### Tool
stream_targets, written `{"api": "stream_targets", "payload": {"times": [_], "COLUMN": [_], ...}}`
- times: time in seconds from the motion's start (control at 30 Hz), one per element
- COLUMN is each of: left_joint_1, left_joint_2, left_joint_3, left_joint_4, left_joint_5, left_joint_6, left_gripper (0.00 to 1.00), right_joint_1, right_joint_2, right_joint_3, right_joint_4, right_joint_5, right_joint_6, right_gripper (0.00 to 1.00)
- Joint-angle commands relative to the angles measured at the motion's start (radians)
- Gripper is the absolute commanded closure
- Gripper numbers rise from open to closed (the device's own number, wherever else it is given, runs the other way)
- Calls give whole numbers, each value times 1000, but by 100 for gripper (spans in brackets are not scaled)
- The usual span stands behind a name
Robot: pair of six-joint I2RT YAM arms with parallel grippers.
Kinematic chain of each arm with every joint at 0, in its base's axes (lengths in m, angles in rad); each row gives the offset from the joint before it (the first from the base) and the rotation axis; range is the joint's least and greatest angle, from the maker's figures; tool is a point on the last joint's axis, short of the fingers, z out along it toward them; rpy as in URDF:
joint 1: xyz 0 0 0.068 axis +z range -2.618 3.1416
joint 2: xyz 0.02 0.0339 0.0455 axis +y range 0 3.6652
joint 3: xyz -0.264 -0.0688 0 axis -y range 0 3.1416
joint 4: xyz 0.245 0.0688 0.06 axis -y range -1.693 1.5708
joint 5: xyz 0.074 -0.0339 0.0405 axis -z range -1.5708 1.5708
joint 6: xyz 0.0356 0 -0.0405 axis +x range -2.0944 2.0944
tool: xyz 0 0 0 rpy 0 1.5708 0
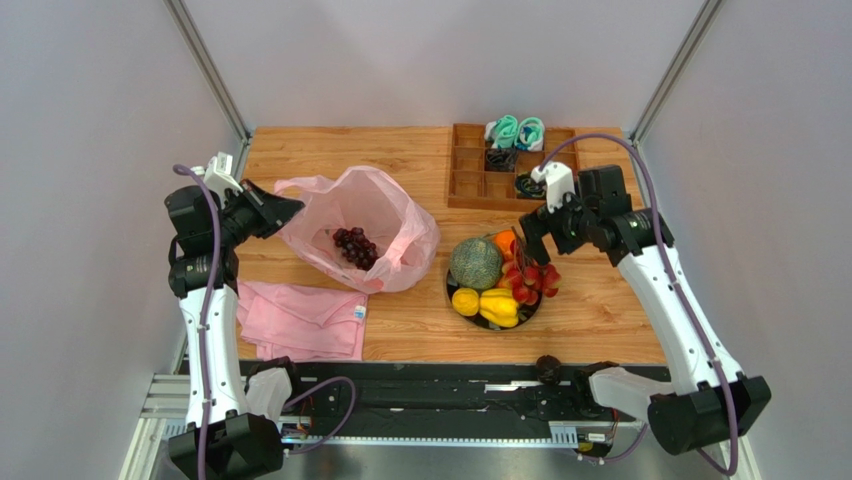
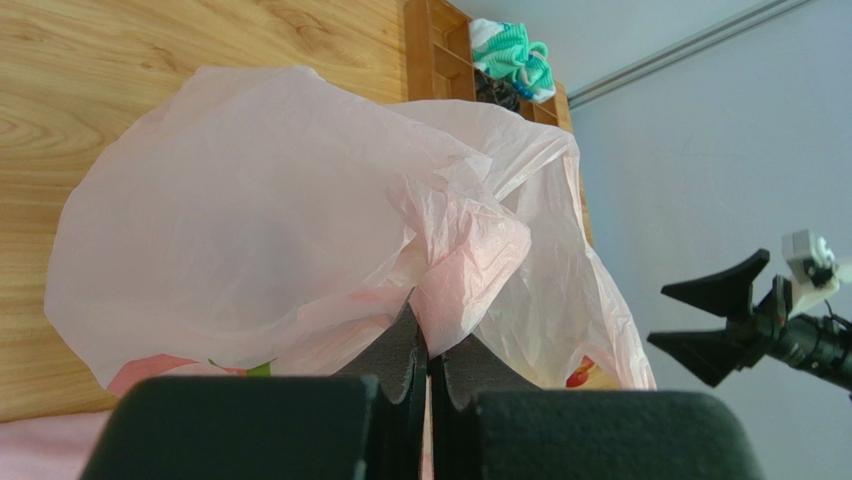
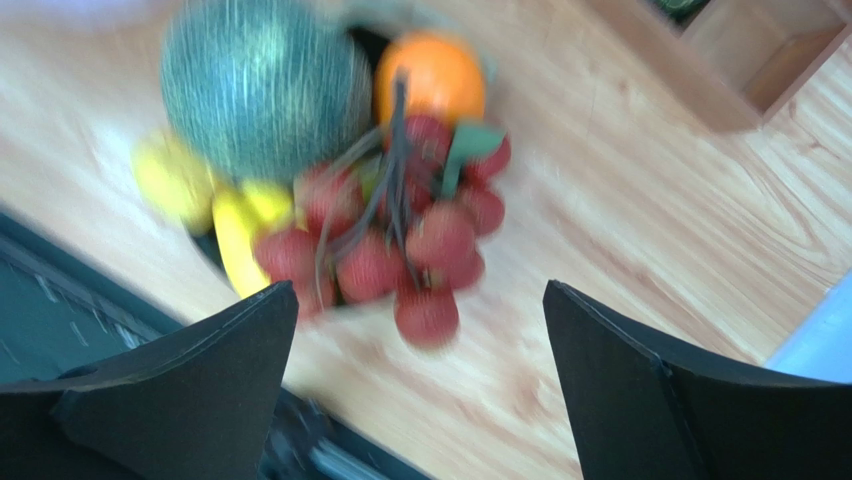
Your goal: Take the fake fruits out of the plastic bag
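Your left gripper pinches the plastic bag by its rim, propping the mouth open for reaching the grapes inside. Your right gripper hangs spread above the red berries, already out.

Top camera: high behind the arm bases, facing down and forward, whole table in frame. Left wrist camera: low behind the left gripper, facing the bag at its tips, very near; the right gripper shows far ahead, to the right. Right wrist camera: faces down at fruit just below its gripper, close and blurred. The top view covers both.
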Motion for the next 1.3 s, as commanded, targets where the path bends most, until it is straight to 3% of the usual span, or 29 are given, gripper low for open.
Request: {"api": "stream_targets", "payload": {"times": [0.0,0.17,0.3,0.63,0.8,0.93,1.13,1.27], "left_joint_1": [9,7,7,9,9,9,7,7], "left_joint_2": [-4,-5,-8,-11,-8,-8,-1,10], "left_joint_3": [-5,-29,-38,-37,-38,-32,-35,-34], "left_joint_4": [42,48,48,31,28,19,16,31], "left_joint_5": [21,16,20,9,10,9,6,10], "left_joint_6": [-5,-3,-2,23,28,41,38,26], "left_gripper": [100,100,100,100,100,100,100,100], "right_joint_1": [-17,-17,0,74,132,152,-15,-228], "right_joint_2": [-53,-157,-153,62,74,42,83,169], "right_joint_3": [-105,-298,-341,-372,-383,-436,-412,-349], "right_joint_4": [-410,-661,-636,-604,-616,-509,-486,-406], "right_joint_5": [-43,-95,-159,-159,-161,-32,48,83], "right_joint_6": [-441,-763,-868,-920,-1026,-938,-954,-954], "right_gripper": [4,5,3,9,13,13,14,15]}}
